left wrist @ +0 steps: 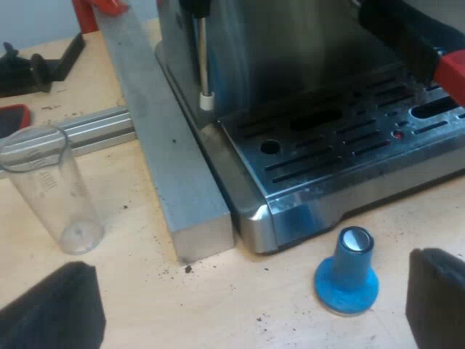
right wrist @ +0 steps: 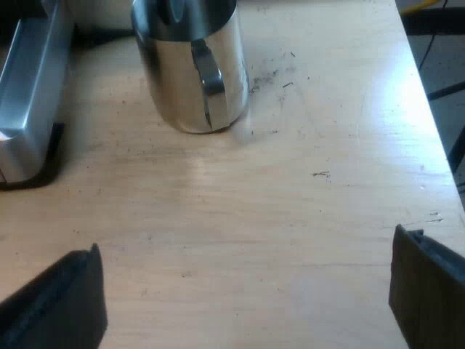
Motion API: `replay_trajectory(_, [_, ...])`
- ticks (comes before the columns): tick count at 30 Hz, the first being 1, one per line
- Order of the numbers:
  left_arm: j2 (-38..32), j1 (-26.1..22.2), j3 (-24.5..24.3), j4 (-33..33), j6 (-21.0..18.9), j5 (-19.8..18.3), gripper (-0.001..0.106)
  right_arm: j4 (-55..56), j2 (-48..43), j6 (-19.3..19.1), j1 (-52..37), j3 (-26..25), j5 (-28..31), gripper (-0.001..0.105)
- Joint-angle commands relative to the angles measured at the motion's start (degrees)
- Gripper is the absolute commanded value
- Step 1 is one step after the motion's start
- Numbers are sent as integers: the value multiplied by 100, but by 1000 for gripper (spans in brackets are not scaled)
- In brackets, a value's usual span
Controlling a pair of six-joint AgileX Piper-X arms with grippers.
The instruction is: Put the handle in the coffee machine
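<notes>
Ahead of the left hand (left wrist: 247, 280), an espresso machine (left wrist: 305, 51) stands on a pale wooden surface (left wrist: 145, 247), with its slotted steel drip tray (left wrist: 341, 138) facing the hand. A steam wand (left wrist: 205, 65) with a white tip hangs at the machine's near corner.

Task object: the dark handle (left wrist: 403, 36), tipped by a red end (left wrist: 454, 76), juts out above the drip tray at the machine's front. Whether it is locked in cannot be told.

Left hand: the two black fingers (left wrist: 51, 309) are spread wide and grip nothing, and the hand hovers low over the surface. A blue tamper (left wrist: 347, 273) stands upright just before the drip tray, between the fingers and nearer one of them. A clear measuring glass (left wrist: 47, 189) stands upright beyond the other finger, and its printed marks are too faint to read. A grey metal bar (left wrist: 163, 138) lies close along the machine's side, and a ribbed rail (left wrist: 94, 127) meets it behind the glass. Dark specks dot the wood.

Right hand (right wrist: 243, 283): the fingers (right wrist: 429, 291) are spread wide and empty, low over the surface (right wrist: 290, 218). A shiny steel jug (right wrist: 192, 65) stands upright ahead, well apart from both fingers, near a silver casing (right wrist: 29, 87). Beyond one finger the wood ends at an edge, with grey floor (right wrist: 439, 65) below.
</notes>
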State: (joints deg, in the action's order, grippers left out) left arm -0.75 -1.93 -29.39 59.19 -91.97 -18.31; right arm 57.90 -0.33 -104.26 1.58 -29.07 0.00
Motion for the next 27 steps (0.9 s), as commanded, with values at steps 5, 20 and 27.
replay_trajectory(5, [-789,89,-14,-80,-33,22,86,-41,-251,-58,-10,-40,0,81])
replay_trajectory(20, [-789,89,-14,-80,227,22,86,-41,-251,-58,-10,-40,0,81])
replay_trajectory(27, [-789,89,-14,-80,227,22,86,-41,-251,-58,-10,-40,0,81])
